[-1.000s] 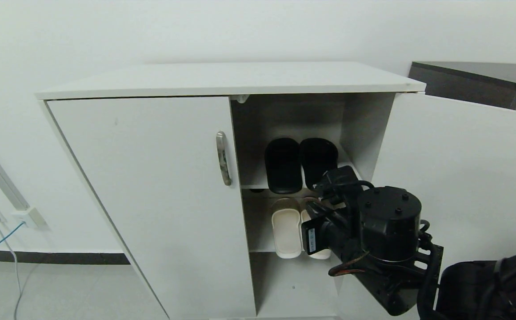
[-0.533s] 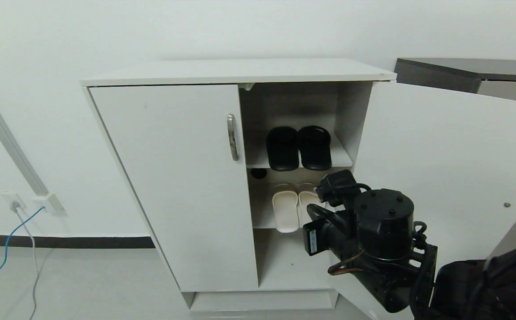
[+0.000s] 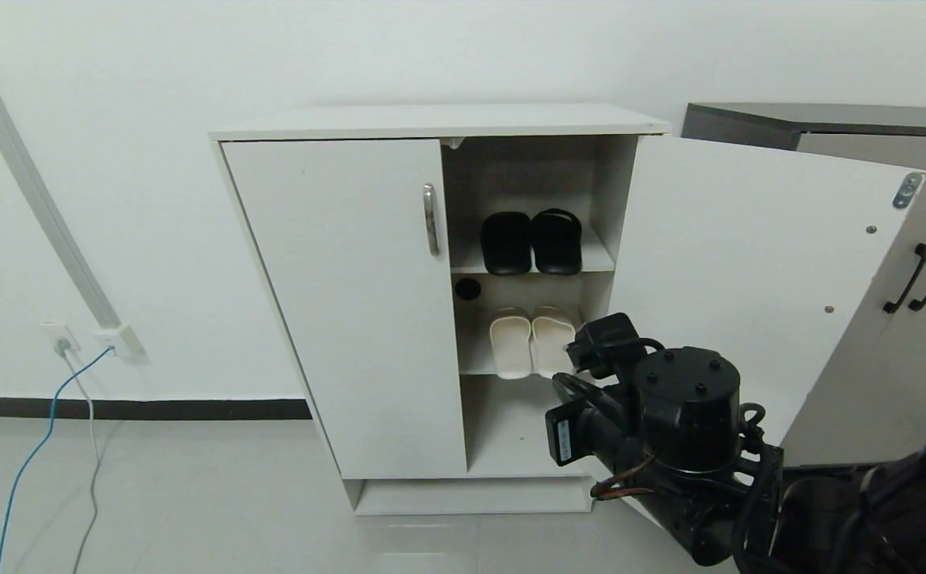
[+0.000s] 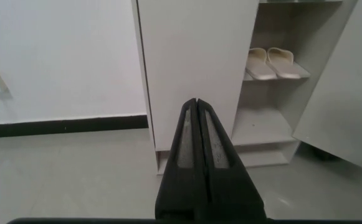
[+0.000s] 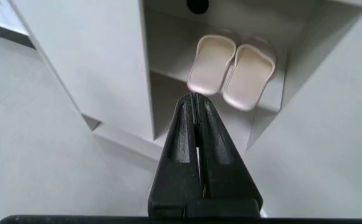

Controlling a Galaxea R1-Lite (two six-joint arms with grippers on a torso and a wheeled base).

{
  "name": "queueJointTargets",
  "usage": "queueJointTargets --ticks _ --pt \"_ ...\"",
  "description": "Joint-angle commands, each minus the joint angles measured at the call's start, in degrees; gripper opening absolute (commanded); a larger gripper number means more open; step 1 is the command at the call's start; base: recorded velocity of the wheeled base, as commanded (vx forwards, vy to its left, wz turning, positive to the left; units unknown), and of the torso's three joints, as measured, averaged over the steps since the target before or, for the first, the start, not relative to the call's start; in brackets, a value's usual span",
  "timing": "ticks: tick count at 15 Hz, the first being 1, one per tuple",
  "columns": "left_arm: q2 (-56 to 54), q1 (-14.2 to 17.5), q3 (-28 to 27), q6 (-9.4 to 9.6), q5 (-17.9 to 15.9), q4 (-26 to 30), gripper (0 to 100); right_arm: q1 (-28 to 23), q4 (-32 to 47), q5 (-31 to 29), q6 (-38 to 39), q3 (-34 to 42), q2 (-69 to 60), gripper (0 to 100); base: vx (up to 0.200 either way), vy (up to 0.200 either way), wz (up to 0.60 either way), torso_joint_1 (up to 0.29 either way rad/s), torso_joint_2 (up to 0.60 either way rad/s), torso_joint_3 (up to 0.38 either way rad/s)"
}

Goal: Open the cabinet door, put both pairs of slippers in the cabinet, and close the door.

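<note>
Head view has the white cabinet (image 3: 431, 121) standing against the wall, its right door (image 3: 750, 263) swung wide open toward the robot's right and its left door (image 3: 343, 303) shut, with a metal handle (image 3: 429, 220) upright near that door's inner edge. Both pairs of slippers are inside the open half. The black slippers (image 3: 532, 243) lie side by side on the upper shelf, and the cream slippers (image 3: 532, 343) lie side by side on the shelf below, their ends reaching its front edge. The bottom compartment sits under them, and a dark round hole (image 3: 467, 288) shows in the back panel between the two shelves. The right arm (image 3: 670, 422) hangs in front of the open compartment, just beside the lower part of the open door and apart from the slippers. In the right wrist view the right gripper (image 5: 196, 99) has its fingers pressed together on nothing, aimed toward the cream pair and well short of it. In the left wrist view the left gripper (image 4: 196, 102) is likewise clenched and empty, out over the floor and facing the closed door. To the right of the open door stands a grey cabinet (image 3: 861, 127) with two black handles (image 3: 921, 275). On the wall to the left are a slanting white conduit (image 3: 24, 167), two wall sockets (image 3: 92, 339) with a blue cable (image 3: 32, 454) trailing to the pale tiled floor (image 3: 191, 518), and a black skirting strip (image 3: 128, 408).
</note>
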Motion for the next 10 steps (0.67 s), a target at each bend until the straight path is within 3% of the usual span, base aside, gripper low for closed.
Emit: queueJointTargets --ticks 1,10 --pt "0.07 -0.01 -0.01 -0.03 0.00 0.00 0 -0.04 -0.05 -0.06 -0.08 0.07 0.41 0 0.000 0.000 0.00 0.000 0.00 0.000" --pt "0.07 -0.01 -0.01 0.06 0.00 0.00 0 -0.04 -0.05 -0.14 -0.16 0.16 0.76 0 0.000 0.000 0.00 0.000 0.00 0.000"
